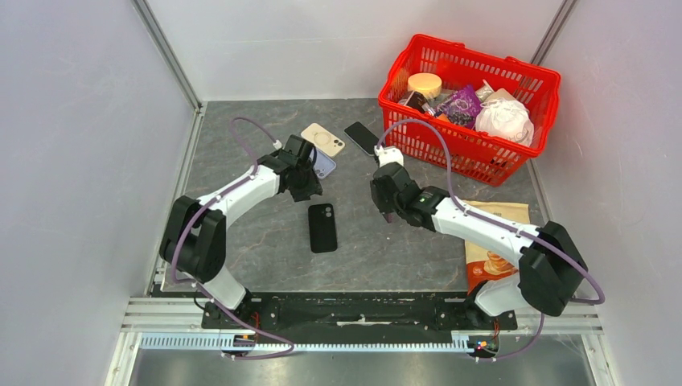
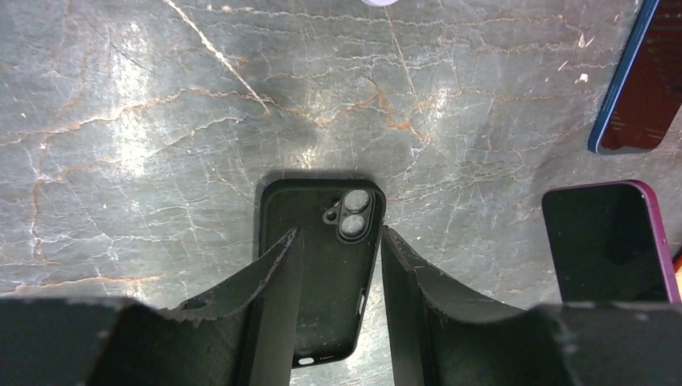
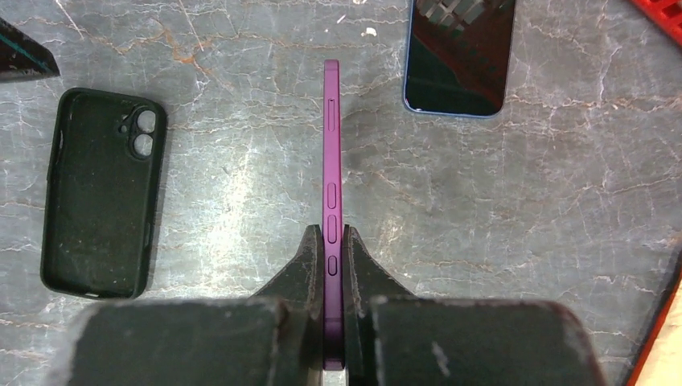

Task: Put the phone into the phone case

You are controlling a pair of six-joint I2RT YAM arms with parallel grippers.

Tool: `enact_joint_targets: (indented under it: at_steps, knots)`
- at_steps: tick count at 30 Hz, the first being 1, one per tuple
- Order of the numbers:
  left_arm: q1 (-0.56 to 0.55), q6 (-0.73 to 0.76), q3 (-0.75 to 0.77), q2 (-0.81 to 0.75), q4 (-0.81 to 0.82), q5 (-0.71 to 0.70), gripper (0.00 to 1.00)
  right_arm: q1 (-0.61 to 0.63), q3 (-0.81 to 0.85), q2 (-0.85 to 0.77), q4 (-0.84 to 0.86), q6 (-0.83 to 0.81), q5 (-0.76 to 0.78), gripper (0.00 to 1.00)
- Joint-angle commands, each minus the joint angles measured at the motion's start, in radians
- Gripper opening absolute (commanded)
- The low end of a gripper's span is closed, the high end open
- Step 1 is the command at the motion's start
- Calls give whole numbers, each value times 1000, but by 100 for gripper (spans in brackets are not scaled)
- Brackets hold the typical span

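Observation:
The black phone case (image 1: 322, 227) lies open side up in the middle of the table, and it shows in the left wrist view (image 2: 318, 273) and the right wrist view (image 3: 100, 193). My left gripper (image 1: 308, 186) (image 2: 338, 235) is open and empty, with its fingers above the case's camera end. My right gripper (image 1: 385, 207) (image 3: 330, 235) is shut on the purple phone (image 3: 330, 161). It holds the phone on edge above the table, to the right of the case. The phone's dark screen shows in the left wrist view (image 2: 603, 241).
A blue-edged phone (image 1: 362, 137) (image 3: 458, 52), a beige case (image 1: 323, 138) and a lilac phone (image 1: 325, 164) lie behind the grippers. A red basket (image 1: 450, 157) of groceries stands at the back right. A snack bag (image 1: 490, 249) lies under the right arm.

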Motion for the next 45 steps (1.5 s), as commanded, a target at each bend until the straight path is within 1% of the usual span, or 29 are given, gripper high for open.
enact_joint_targets:
  at_steps: [1, 5, 7, 11, 15, 19, 23, 29, 32, 34, 36, 40, 42, 44, 45]
  knots:
    - [-36, -48, 7, 8, -18, -85, 46, -28, 64, -48, 6, 35, -75, 0]
    - [-50, -299, -3, 13, -33, -153, 48, -34, 65, -61, -9, 40, -75, 0]
    - [-76, -427, -5, 22, -47, -192, 48, -38, 59, -75, -10, 43, -72, 0]
    - [-125, -605, 22, 45, -106, -297, 48, -43, 53, -104, -23, 51, -71, 0]
    - [-131, -700, 53, 104, -137, -311, 47, -44, 44, -131, -38, 52, -71, 0]
    - [-132, -745, 74, 161, -138, -304, 47, -46, 33, -155, -48, 50, -70, 0]
    - [-131, -756, 96, 201, -139, -329, 48, -47, 24, -174, -57, 48, -69, 0]
    - [-131, -723, 127, 261, -153, -339, 47, -51, 8, -200, -63, 46, -67, 0]
    - [-131, -688, 136, 289, -162, -339, 39, -52, 8, -207, -66, 46, -69, 0]
    - [-132, -639, 148, 302, -162, -336, 29, -53, 8, -213, -71, 45, -68, 0]
    - [-137, -560, 170, 316, -162, -334, 16, -56, 11, -221, -82, 43, -65, 0]
    - [-159, -315, 247, 329, -144, -307, 3, -67, 25, -233, -115, 38, -47, 0]
    - [-173, -186, 277, 324, -125, -265, 2, -74, 32, -237, -129, 38, -48, 0]
    - [-189, -56, 281, 308, -83, -183, 2, -82, 37, -238, -143, 41, -54, 0]
    - [-203, -20, 282, 299, -76, -154, 2, -85, 39, -239, -149, 44, -60, 0]
